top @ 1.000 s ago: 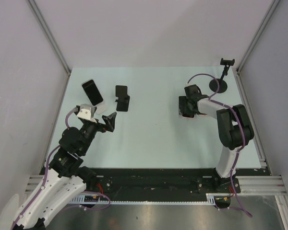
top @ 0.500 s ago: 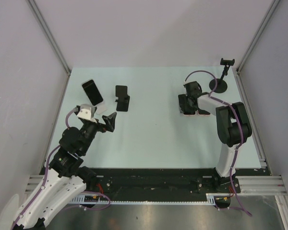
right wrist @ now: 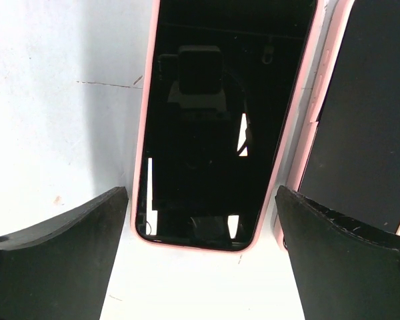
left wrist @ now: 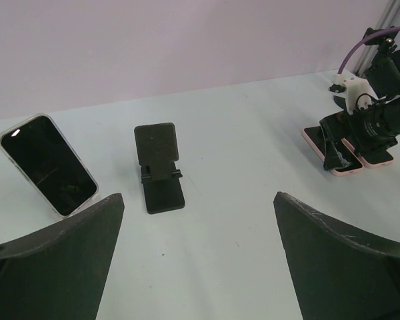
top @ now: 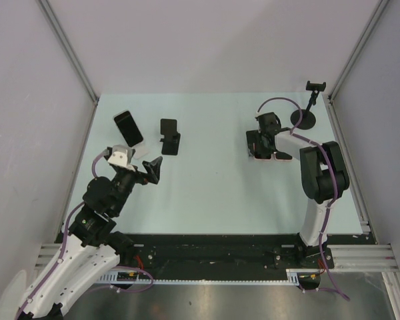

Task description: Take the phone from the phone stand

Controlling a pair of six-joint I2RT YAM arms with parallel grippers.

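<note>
The dark-screened smartphone in a pink case (right wrist: 223,127) lies flat, screen up, on the pale mint tabletop (top: 213,193), toward the right of its far half. Its glass mirrors the wrist camera above it. Just beside it on its right lies a second pink-cased phone (right wrist: 367,133), long edges side by side; whether the two cases touch is hard to tell.

The right gripper (right wrist: 200,260) points down at the first phone with its black fingers (right wrist: 60,260) spread wide, one on each side of the phone's near end, gripping nothing.

Farther left on the table stands a small black folding phone stand (left wrist: 159,167), upright with its cradle bare. Left of that, a black smartphone in a clear case (left wrist: 48,165) is propped at a tilt; what supports it is hidden behind it. In the far right corner stands a black round-based gooseneck holder (top: 308,110).

The left gripper (left wrist: 200,260) hovers near the front left of the table, facing the stand, jaws wide apart and holding nothing.
</note>
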